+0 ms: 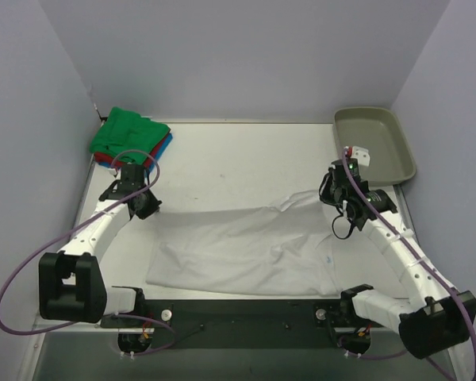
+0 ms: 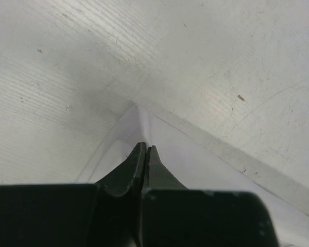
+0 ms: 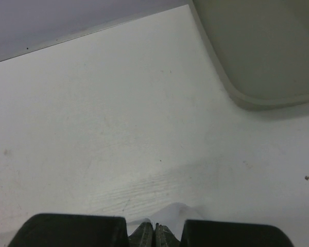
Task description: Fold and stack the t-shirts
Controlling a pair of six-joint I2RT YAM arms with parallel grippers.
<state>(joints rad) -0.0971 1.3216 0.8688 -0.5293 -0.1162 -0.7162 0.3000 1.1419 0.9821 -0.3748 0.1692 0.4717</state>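
A large white t-shirt (image 1: 246, 246) lies spread across the near half of the table. My left gripper (image 1: 145, 205) is shut on its far left corner; in the left wrist view the closed fingertips (image 2: 146, 151) pinch the white cloth (image 2: 195, 159). My right gripper (image 1: 331, 198) is shut on the shirt's far right corner; in the right wrist view a bit of white cloth (image 3: 177, 212) pokes out past the closed fingertips (image 3: 154, 229). A folded stack with a green shirt (image 1: 131, 132) on top of red and blue ones sits at the far left corner.
A grey-beige tray (image 1: 374, 143) stands at the far right corner, its rim also in the right wrist view (image 3: 257, 100). Grey walls close in the table on three sides. A black strip runs along the near edge between the arm bases.
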